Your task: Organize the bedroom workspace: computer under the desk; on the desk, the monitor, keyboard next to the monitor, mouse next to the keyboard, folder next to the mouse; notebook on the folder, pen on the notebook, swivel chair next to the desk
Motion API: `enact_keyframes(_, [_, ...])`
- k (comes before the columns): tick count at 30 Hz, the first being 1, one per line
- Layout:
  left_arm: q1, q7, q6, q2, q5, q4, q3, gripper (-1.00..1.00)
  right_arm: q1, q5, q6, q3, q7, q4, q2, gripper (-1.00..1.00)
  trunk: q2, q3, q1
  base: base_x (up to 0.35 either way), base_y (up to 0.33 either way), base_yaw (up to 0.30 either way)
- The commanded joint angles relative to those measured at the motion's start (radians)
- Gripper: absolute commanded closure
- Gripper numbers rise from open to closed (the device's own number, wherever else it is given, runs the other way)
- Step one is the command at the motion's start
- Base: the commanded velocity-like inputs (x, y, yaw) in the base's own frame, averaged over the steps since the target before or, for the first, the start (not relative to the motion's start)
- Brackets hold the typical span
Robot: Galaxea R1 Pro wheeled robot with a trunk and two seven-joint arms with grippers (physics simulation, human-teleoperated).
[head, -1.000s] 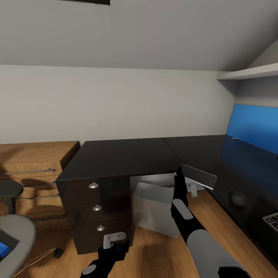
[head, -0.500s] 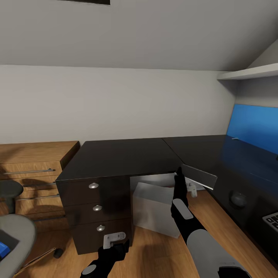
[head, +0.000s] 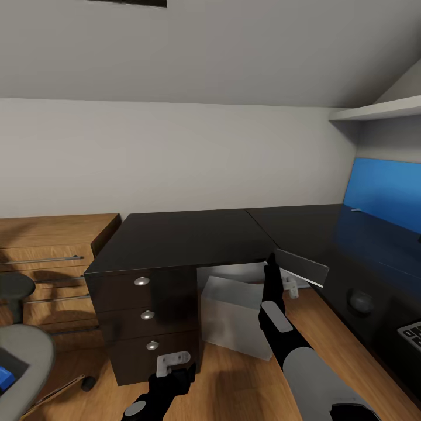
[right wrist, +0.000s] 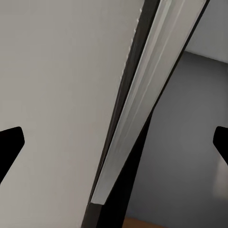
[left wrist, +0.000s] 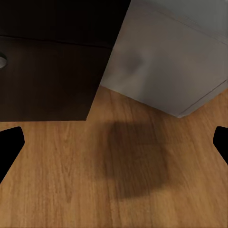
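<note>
In the head view the right gripper is raised at the inner corner of the black L-shaped desk, and the notebook, a thin grey rectangle with a pale edge, juts out from just beside its fingertips toward the robot's right, tilted and off the desk top; it looks to be pinched there, though the contact itself is too small to make out. In the right wrist view the notebook runs edge-on between the two dark fingers, which stand far apart at the frame's sides, so whether the jaws are clamped on it cannot be told. Directly below and behind this gripper sits the computer, a light grey box on the wooden floor under the desk, just beside the drawer unit with its round silver knobs. The left gripper hangs low in front of that drawer unit, near the bottom knob; the left wrist view shows its fingers spread wide with nothing between them, over bare floor, with the computer ahead. Well to the left gripper's left is the swivel chair, with a sliver of the blue folder on its seat. Far to the right gripper's right, the keyboard lies on the desk at the frame's edge.
</note>
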Motion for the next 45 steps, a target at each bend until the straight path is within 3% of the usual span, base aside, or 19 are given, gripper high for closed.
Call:
enact_keyframes(1, [-0.001,0.008,0.002,0.001,0.007,-0.002,-0.003,-1.0,-0.001,-0.011,0.0,-0.003,0.009,0.001,0.001,-1.0,-0.001,-0.001,0.0,0.0,0.0,0.0])
enact_keyframes(20, [-0.001,0.009,0.002,0.001,0.007,-0.002,-0.003,-1.0,-0.001,-0.01,0.0,-0.003,0.009,0.0,0.001,-1.0,-0.001,-0.001,0.0,0.0,0.0,0.0])
enact_keyframes(21, [-0.001,0.009,0.002,0.001,0.007,-0.002,-0.003,-1.0,-0.001,-0.01,0.0,-0.003,0.009,-0.001,0.001,1.0,-0.001,-0.001,0.0,0.0,0.0,0.0])
enact_keyframes(45, [-0.001,0.009,0.002,0.001,0.009,-0.001,-0.003,-1.0,-0.001,-0.01,0.0,-0.001,0.009,-0.001,0.001,1.0,-0.001,-0.001,0.0,0.0,0.0,0.0])
